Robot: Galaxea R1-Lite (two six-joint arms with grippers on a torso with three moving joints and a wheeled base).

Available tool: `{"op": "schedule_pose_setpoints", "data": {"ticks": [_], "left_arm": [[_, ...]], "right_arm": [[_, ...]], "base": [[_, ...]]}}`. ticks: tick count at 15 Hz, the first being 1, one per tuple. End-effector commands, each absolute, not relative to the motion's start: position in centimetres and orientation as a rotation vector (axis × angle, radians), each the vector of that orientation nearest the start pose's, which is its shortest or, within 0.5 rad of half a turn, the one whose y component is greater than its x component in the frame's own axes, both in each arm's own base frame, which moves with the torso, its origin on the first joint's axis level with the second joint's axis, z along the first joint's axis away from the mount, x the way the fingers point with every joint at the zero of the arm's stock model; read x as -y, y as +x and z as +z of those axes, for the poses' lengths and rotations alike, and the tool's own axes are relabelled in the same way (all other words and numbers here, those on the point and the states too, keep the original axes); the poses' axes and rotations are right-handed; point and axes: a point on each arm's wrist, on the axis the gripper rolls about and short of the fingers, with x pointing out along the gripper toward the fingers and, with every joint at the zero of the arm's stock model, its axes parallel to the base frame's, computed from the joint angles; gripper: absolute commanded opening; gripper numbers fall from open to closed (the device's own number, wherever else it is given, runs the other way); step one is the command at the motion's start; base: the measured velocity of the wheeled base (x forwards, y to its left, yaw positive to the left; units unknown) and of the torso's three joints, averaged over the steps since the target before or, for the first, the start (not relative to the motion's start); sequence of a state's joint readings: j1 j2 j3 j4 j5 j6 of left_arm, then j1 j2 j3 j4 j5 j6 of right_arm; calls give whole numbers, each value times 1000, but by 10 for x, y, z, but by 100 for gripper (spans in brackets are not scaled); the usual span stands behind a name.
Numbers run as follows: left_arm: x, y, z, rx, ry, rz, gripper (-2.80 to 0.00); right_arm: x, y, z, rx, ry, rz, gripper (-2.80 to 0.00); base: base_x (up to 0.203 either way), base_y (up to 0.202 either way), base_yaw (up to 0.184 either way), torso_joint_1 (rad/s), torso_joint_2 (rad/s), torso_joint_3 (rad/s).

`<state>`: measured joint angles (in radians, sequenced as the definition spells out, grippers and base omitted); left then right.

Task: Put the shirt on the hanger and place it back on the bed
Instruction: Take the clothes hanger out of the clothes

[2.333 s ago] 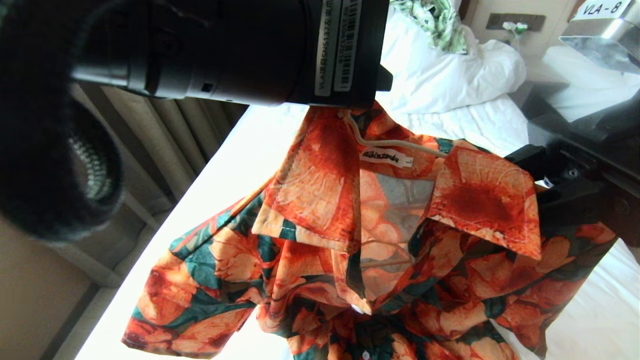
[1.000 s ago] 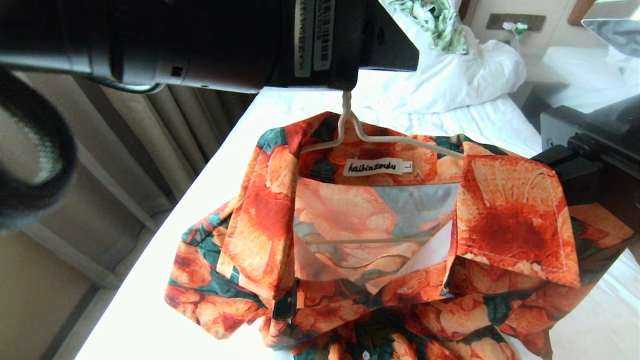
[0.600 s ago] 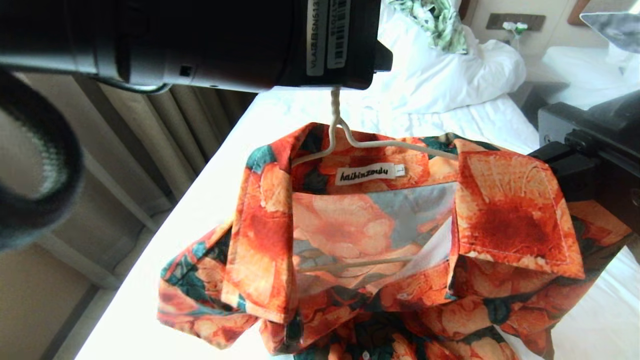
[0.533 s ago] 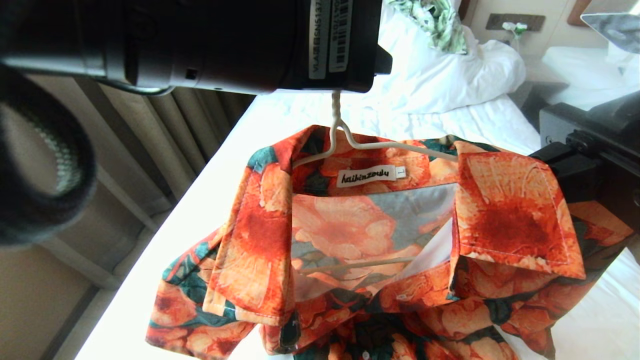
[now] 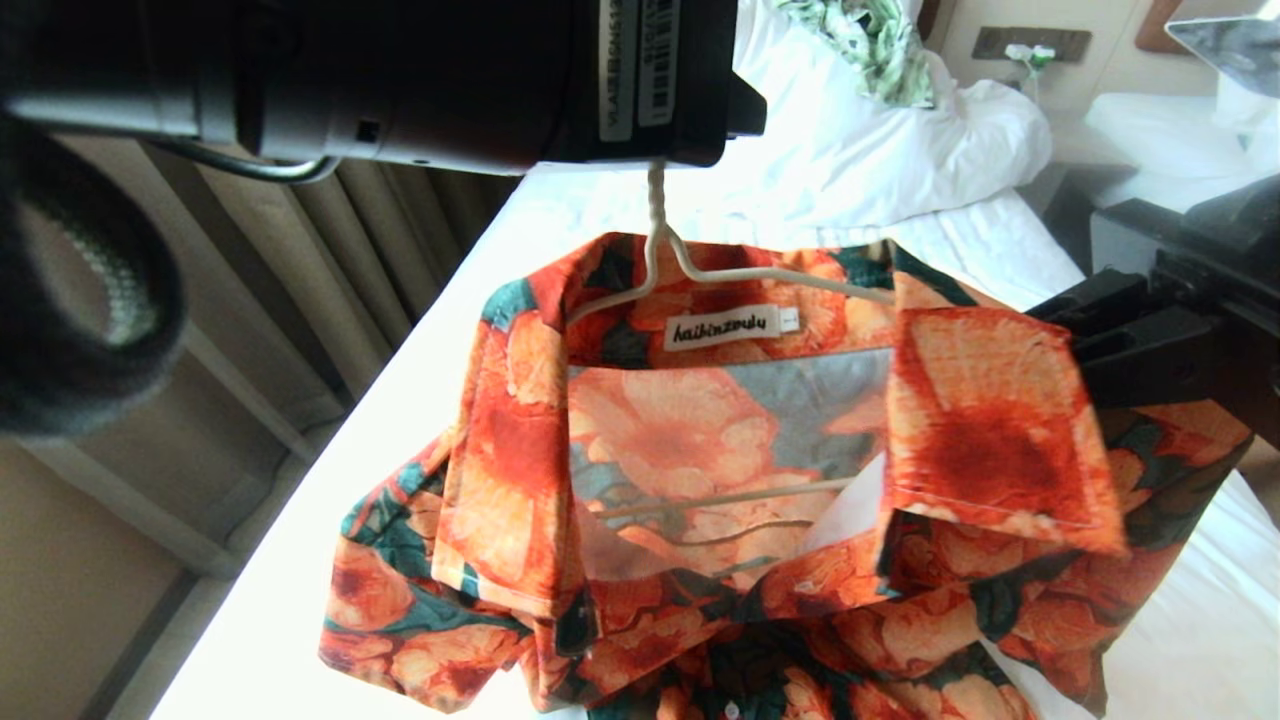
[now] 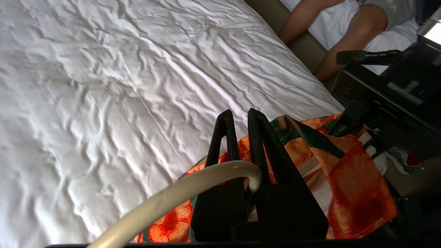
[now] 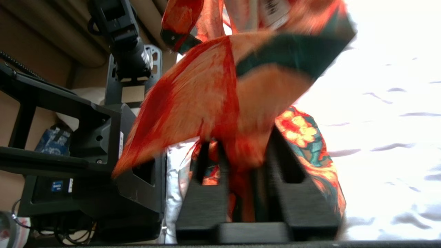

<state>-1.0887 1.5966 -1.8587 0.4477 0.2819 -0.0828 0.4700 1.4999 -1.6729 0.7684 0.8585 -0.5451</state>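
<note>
The left gripper (image 6: 237, 117) was clamped on the hook of the hanger (image 5: 655, 215), holding it above the bed (image 5: 440, 360). The shirt (image 5: 760, 480) hung from the hanger at the centre of the head view, its collar spread and its label facing up. At three o'clock the right gripper (image 7: 241, 144) sat at the shirt's shoulder, its jaws parted a little with cloth between them; whether they gripped it could not be told.

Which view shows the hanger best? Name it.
The head view: the hanger shows its neck, both shoulders and bar inside the shirt. The left wrist view shows only its hook between the left claw fingers; the right wrist view, only a short piece beside the label.
</note>
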Motion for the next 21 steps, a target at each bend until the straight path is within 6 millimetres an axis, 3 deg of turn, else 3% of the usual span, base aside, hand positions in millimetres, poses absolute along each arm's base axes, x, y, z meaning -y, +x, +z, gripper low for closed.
{"op": "schedule_pose_setpoints", "data": {"ticks": [1,6,11,21], "left_arm": [[223,123,400,-181,43,-800,-280],[221,123,402,-175,37,-797,-280],[218,126,404,-168,31,-779,-280],[200,139,410,-151,13,-704,-280]], "right_arm": [[-113,183,354,-255,-315,1418,0],[-105,174,361,-239,-297,1398,0],[-67,151,365,-214,-282,1261,0],[-21,98,371,-141,-230,1031,0]], "base": [[0,0,0,0,0,0],[0,0,0,0,0,0],[0,0,0,0,0,0],[0,0,0,0,0,0]]}}
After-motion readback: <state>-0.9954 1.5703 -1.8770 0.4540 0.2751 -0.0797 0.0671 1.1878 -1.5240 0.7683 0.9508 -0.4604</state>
